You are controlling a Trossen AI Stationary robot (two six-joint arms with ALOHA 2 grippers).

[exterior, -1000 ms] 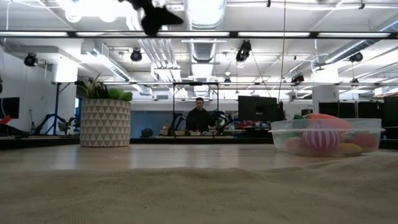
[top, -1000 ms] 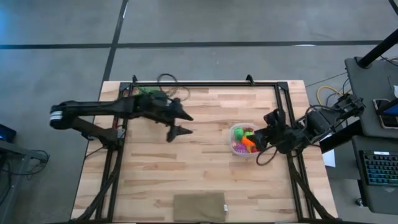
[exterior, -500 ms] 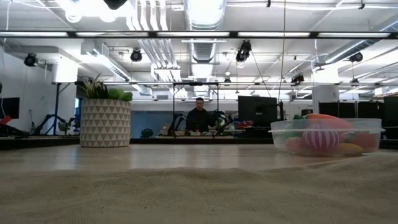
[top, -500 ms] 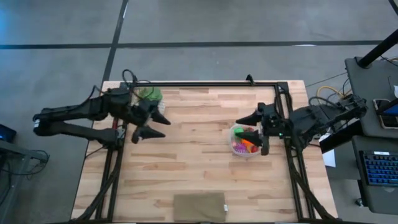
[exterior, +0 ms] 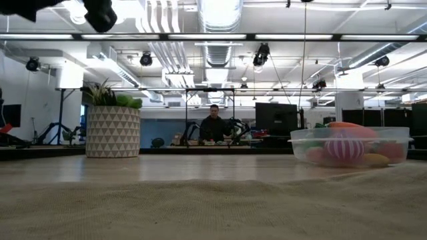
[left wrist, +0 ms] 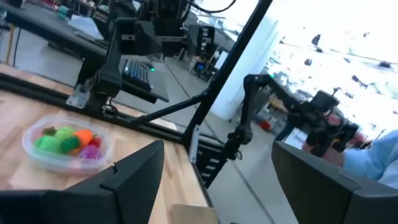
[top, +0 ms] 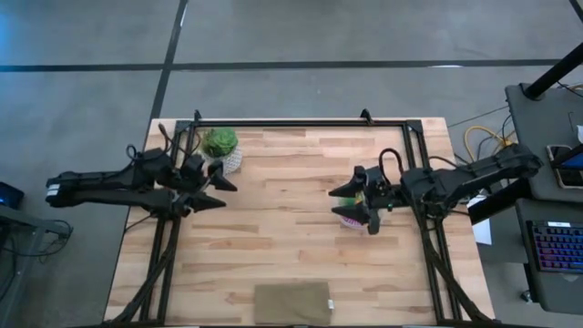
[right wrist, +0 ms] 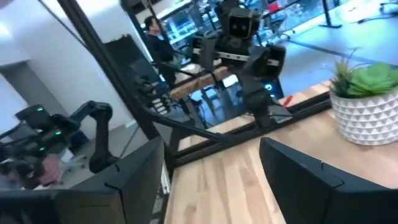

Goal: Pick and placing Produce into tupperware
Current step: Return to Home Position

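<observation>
The tupperware [exterior: 350,147] stands on its base on the right half of the table, holding the produce: a magenta striped piece [exterior: 345,148], an orange piece [exterior: 343,125] and a yellow piece [exterior: 373,160]. In the left wrist view the tupperware [left wrist: 65,146] shows green, orange and magenta pieces. My right gripper [top: 349,210] is open and hovers high over the tupperware [top: 346,219], covering most of it in the high view. My left gripper [top: 226,194] is open and empty, high over the table's left side, next to the plant pot.
A leafy plant in a white patterned pot [top: 221,146] stands at the far left of the table. A tan cloth [top: 291,302] lies at the near edge. Black frame rails [top: 301,123] run along the far edge and both sides. A person [exterior: 213,125] sits far behind the table.
My left gripper has drawn back toward the table's left edge, staying open. My right gripper has swung out from the right edge toward the table's middle and now hangs over the tupperware, open. The tupperware and produce have stayed in place.
</observation>
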